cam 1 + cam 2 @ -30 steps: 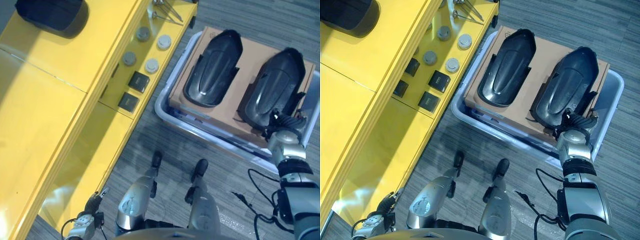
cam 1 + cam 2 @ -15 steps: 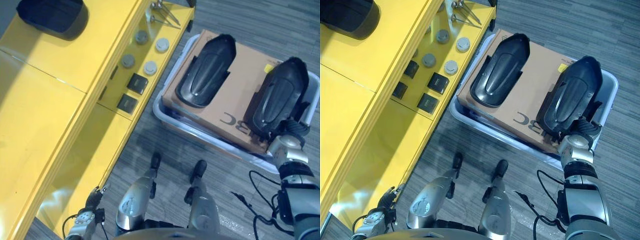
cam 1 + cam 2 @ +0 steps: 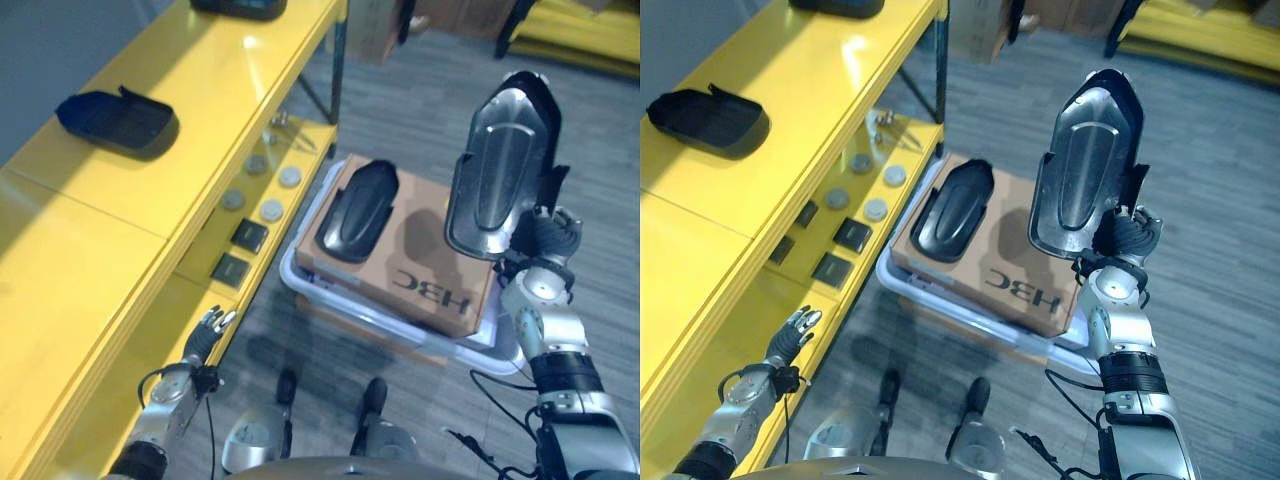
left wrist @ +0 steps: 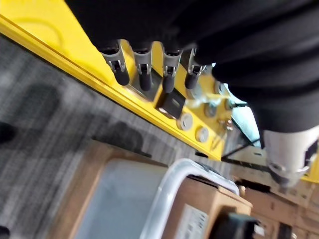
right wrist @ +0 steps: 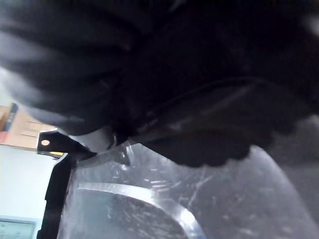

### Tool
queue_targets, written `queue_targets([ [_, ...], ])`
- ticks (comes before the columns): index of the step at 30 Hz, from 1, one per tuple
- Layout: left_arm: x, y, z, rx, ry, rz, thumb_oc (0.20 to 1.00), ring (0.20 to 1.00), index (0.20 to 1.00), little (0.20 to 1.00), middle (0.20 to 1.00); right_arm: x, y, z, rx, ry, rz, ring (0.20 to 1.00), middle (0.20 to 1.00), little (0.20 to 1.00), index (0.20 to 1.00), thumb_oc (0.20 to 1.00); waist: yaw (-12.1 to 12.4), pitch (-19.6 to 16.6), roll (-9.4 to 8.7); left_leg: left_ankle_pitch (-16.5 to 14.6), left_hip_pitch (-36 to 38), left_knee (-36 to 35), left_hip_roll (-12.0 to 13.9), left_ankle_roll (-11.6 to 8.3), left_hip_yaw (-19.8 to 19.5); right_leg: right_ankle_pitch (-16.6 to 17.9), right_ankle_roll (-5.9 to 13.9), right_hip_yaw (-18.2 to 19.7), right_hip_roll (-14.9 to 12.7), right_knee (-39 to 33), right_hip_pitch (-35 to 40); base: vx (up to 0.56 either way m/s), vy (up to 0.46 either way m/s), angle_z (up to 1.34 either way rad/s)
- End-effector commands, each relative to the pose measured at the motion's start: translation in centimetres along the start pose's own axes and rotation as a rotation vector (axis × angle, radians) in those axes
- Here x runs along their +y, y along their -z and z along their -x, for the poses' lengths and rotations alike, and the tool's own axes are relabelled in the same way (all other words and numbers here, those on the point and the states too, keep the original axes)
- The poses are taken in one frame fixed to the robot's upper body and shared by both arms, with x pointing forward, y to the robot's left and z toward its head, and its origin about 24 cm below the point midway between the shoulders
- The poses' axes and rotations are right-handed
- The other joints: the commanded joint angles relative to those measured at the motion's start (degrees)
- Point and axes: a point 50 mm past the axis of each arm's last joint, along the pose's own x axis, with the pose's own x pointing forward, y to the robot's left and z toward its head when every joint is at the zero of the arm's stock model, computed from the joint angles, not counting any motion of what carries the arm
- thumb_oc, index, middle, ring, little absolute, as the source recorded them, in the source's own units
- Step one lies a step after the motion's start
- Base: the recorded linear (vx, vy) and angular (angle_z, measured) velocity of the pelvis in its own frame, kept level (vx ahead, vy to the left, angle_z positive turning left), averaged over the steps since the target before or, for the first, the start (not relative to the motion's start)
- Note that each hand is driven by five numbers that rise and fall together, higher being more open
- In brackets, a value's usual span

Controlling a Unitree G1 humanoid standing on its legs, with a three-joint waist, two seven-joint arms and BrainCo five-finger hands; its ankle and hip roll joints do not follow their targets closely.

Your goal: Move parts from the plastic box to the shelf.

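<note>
The left hand (image 3: 790,333) hung low beside the front edge of the long yellow metal shelf (image 3: 150,190), fingers straight and holding nothing. Two black moulded plastic trays (image 3: 118,117) already lay on the shelf's top surface near its back edge. A third black shell-shaped part (image 3: 357,212) rested on the brown cardboard box sitting in the pale plastic box (image 3: 400,335), towards the box's shelf-side end. The right hand (image 3: 545,245) gripped the lower end of a fourth black shell-shaped part (image 3: 498,165), held upright above the box. Judged risk: the end-only grip could let the part tip or slip during the carry. The right wrist view showed scratched plastic close up; finger placement remained unclear there.
</note>
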Motion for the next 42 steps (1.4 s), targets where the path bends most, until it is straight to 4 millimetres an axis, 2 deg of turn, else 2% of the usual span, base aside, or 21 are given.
queue_targets([
  [1,-3.1,-1.5,-0.7,-0.017,0.194,0.074,1.0,1.0,1.0,1.0,1.0,0.7,-3.3,-0.2,-0.185,-0.076,0.002,0.2,0.2,0.2,0.2,0.2,0.5,-5.2,1.42,0.6,-0.8,-1.8,1.8,-0.32,-1.4,-5.1,3.19,-0.3,-1.0,3.4,2.6,0.0,-0.044,-0.27],
  [3,-5.1,-4.4,-1.2,-0.095,0.292,0.138,1.0,1.0,1.0,1.0,1.0,1.6,-3.3,0.2,-0.195,-0.119,-0.008,0.2,0.2,0.2,0.2,0.2,0.1,-6.2,1.15,0.6,0.2,-2.3,1.9,-0.35,-1.0,-4.8,3.32,-0.2,-0.7,2.7,3.4,-0.03,-0.055,-0.25],
  [4,-5.4,-4.8,-1.2,-0.111,0.309,0.144,1.0,1.0,1.0,1.0,1.0,1.7,-3.3,0.3,-0.198,-0.125,-0.01,0.2,0.2,0.2,0.2,0.2,0.0,-6.4,1.11,0.6,0.3,-2.4,1.9,-0.36,-0.9,-4.7,3.34,-0.1,-0.7,2.6,3.5,-0.04,-0.046,-0.12],
  [7,-7.9,-7.9,-1.3,-0.177,0.411,0.171,1.0,1.0,1.0,1.0,1.0,2.9,-3.1,0.7,-0.2,-0.185,-0.012,0.2,0.2,0.2,0.2,0.2,-0.6,-7.3,0.81,0.5,1.0,-2.4,2.0,-0.36,-0.5,-4.3,3.48,0.3,-0.6,2.1,3.9,-0.04,-0.032,-0.04],
  [9,-8.9,-8.9,-1.5,-0.191,0.442,0.177,1.0,1.0,1.0,1.0,1.0,3.7,-3.2,0.9,-0.199,-0.22,-0.011,0.2,0.2,0.2,0.2,0.2,-1.0,-7.7,0.69,0.4,1.3,-2.3,2.1,-0.31,-0.2,-4.2,3.47,0.6,-0.5,2.0,4.0,-0.04,-0.015,-0.03],
  [10,-11.7,-11.5,-2.2,-0.228,0.46,0.182,1.0,1.0,1.0,1.0,1.0,6.7,-3.2,1.8,-0.179,-0.337,-0.019,0.2,0.2,0.2,0.2,0.2,-2.1,-8.6,0.59,0.2,2.1,-2.3,2.2,-0.22,0.6,-4.1,3.43,1.5,-0.3,1.8,4.5,-0.05,-0.002,-0.28],
  [11,-13.7,-13.1,-2.9,-0.243,0.449,0.142,1.0,1.0,1.0,1.0,1.0,9.5,-3.2,3.0,-0.156,-0.43,-0.028,0.2,0.2,0.2,0.2,0.2,-3.0,-9.5,0.49,0.1,2.7,-2.4,2.3,-0.21,1.1,-4.1,3.46,2.2,-0.2,1.7,4.7,-0.04,0.006,-0.3],
  [13,-14.4,-13.5,-3.2,-0.247,0.439,0.128,1.0,1.0,1.0,1.0,1.0,10.4,-3.2,3.5,-0.15,-0.458,-0.025,0.2,0.2,0.2,0.2,0.2,-3.3,-9.7,0.47,0.1,3.0,-2.5,2.3,-0.21,1.3,-4.0,3.51,2.5,-0.1,1.7,4.8,0.0,0.006,-0.18],
  [15,-15.7,-14.3,-3.9,-0.248,0.422,0.085,1.0,1.0,1.0,1.0,1.0,12.5,-3.2,4.5,-0.134,-0.529,-0.018,0.2,0.2,0.2,0.2,0.2,-3.9,-10.3,0.45,0.1,3.5,-2.6,2.3,-0.24,1.6,-4.0,3.57,3.0,0.0,1.6,4.9,0.0,0.001,-0.11],
  [17,-16.3,-14.5,-4.3,-0.234,0.416,0.085,1.0,1.0,1.0,1.0,1.0,13.7,-3.1,5.2,-0.121,-0.562,-0.009,0.2,0.2,0.2,0.2,0.2,-4.2,-10.6,0.46,0.0,3.8,-2.6,2.3,-0.23,1.8,-4.0,3.56,3.3,0.0,1.6,5.0,0.01,-0.005,-0.08],
  [21,-17.3,-14.6,-4.9,-0.201,0.402,0.078,1.0,1.0,1.0,1.0,1.0,15.2,-2.3,6.0,-0.072,-0.591,0.011,0.2,0.2,0.2,0.2,0.2,-4.5,-11.2,0.53,-0.3,4.4,-2.6,2.2,-0.2,2.1,-4.1,3.62,3.7,0.0,1.6,5.3,0.0,0.0,0.0],
  [31,-17.9,-15.3,-5.1,-0.189,0.379,0.058,1.0,1.0,1.0,1.0,1.0,16.3,-1.6,6.7,-0.025,-0.613,0.029,0.2,0.2,0.2,0.2,0.2,-4.4,-11.6,0.56,-0.5,4.9,-2.7,1.9,-0.07,2.0,-4.3,3.74,3.7,0.0,1.8,5.6,0.0,0.0,0.0],
  [36,-17.9,-15.3,-5.3,-0.195,0.34,0.011,1.0,1.0,1.0,1.0,1.0,17.1,-0.8,7.6,0.009,-0.642,0.005,0.2,0.2,0.2,0.2,0.2,-4.2,-11.8,0.67,-0.6,5.0,-2.9,1.9,-0.04,1.9,-4.4,3.76,3.5,0.0,1.6,5.8,0.0,0.0,0.0],
  [42,-17.8,-15.2,-5.4,-0.206,0.318,-0.021,1.0,1.0,1.0,1.0,1.0,17.9,-1.1,8.6,0.011,-0.677,-0.026,0.2,0.2,0.2,0.2,0.2,-4.0,-11.8,0.74,-0.6,5.2,-2.9,1.8,-0.06,1.6,-4.5,3.72,3.3,0.0,1.4,6.1,0.0,0.0,0.0],
])
